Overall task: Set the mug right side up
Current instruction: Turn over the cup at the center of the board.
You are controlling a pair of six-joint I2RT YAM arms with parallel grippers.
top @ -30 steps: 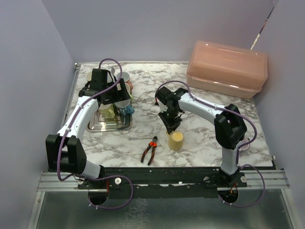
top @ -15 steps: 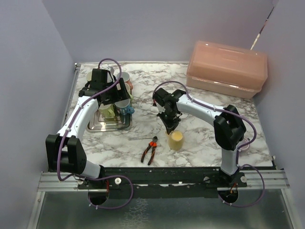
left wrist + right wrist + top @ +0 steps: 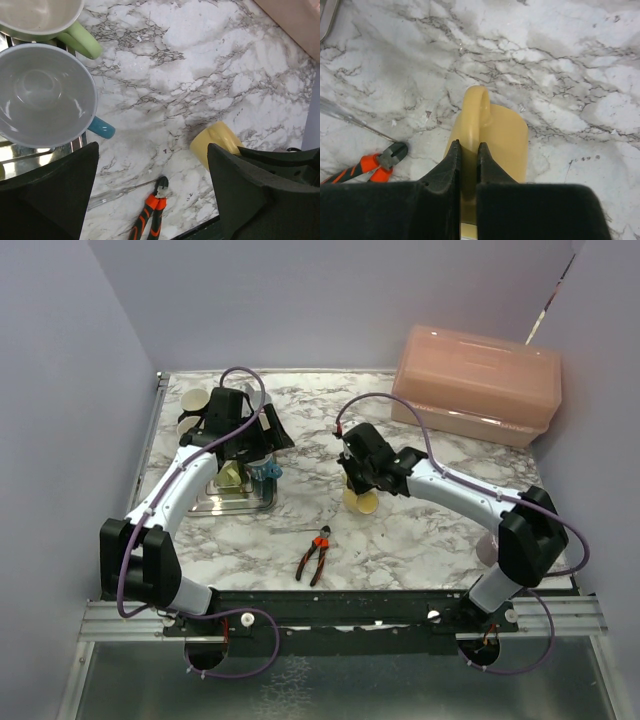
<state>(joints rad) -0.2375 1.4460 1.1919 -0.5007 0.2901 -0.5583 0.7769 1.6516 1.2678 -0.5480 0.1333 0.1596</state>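
Note:
The yellow mug is held near the middle of the table, tipped over with its handle turned up. My right gripper is shut on that handle, one finger on each side, and shows above the mug in the top view. I cannot tell whether the mug touches the table. The mug also shows in the left wrist view. My left gripper is wide open and empty. It hovers over the right end of the metal tray, well left of the mug.
Orange-handled pliers lie on the marble in front of the mug and show in both wrist views. The tray holds a white mug with a blue handle and a green mug. A pink lidded box stands at the back right.
My right gripper closed on the yellow mug's handle and carried the mug back and slightly left, tipping it. My left arm shifted a little to the right over the tray.

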